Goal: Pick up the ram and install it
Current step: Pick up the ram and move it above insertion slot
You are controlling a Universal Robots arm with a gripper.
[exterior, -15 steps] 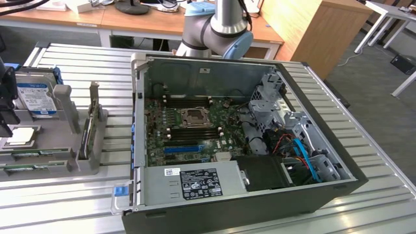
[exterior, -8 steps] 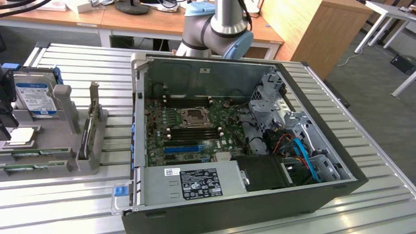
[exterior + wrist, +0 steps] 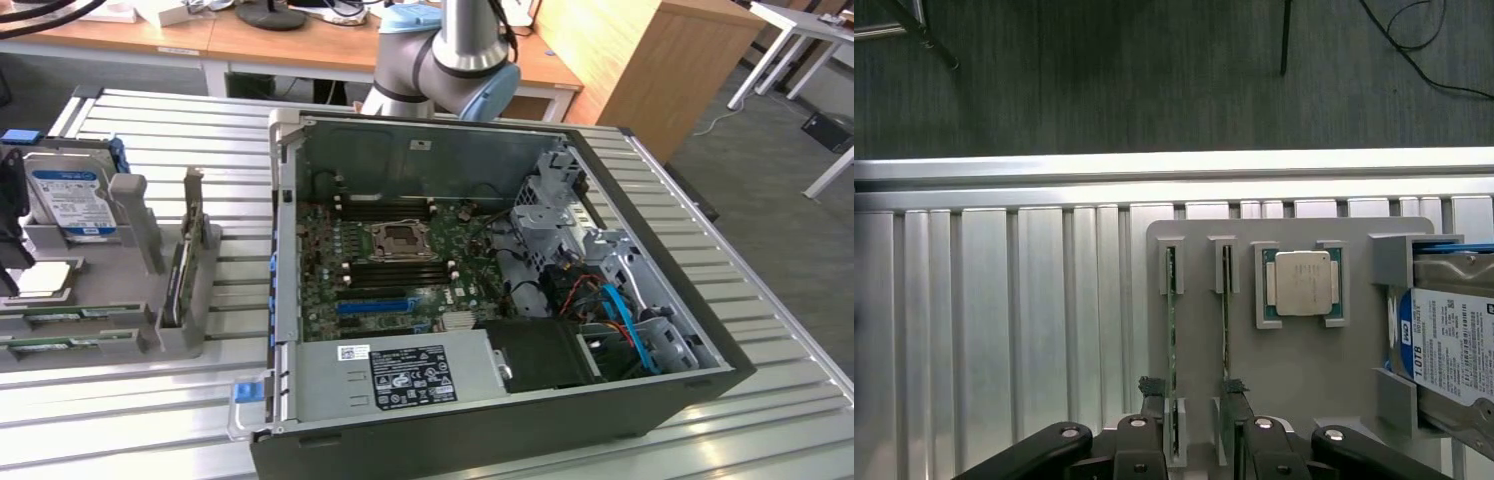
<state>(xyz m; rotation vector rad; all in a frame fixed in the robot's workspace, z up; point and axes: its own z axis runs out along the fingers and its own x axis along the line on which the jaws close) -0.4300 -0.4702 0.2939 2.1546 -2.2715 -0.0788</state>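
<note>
Two ram sticks stand on edge in slots of a grey holder [image 3: 1194,250]: one green stick [image 3: 1171,330] and a second [image 3: 1226,320] beside it. My gripper [image 3: 1192,405] hovers over the near end of the holder, open, with one fingertip [image 3: 1150,392] just outside the first stick and the other fingertip [image 3: 1233,392] at the second stick. Nothing is held. In the exterior view the same sticks [image 3: 67,320] lie at the left, apart from the open computer case [image 3: 287,250]. The motherboard [image 3: 387,260] shows black ram slots [image 3: 396,272] near its CPU socket.
A CPU [image 3: 1301,283] and a hard drive [image 3: 1454,345] share the holder next to the sticks. An upright card with a metal bracket [image 3: 187,270] stands in the holder, at its end nearest the case. A blue slot [image 3: 374,303] and the power supply [image 3: 400,370] lie in the case. The slatted metal table [image 3: 747,400] ends nearby.
</note>
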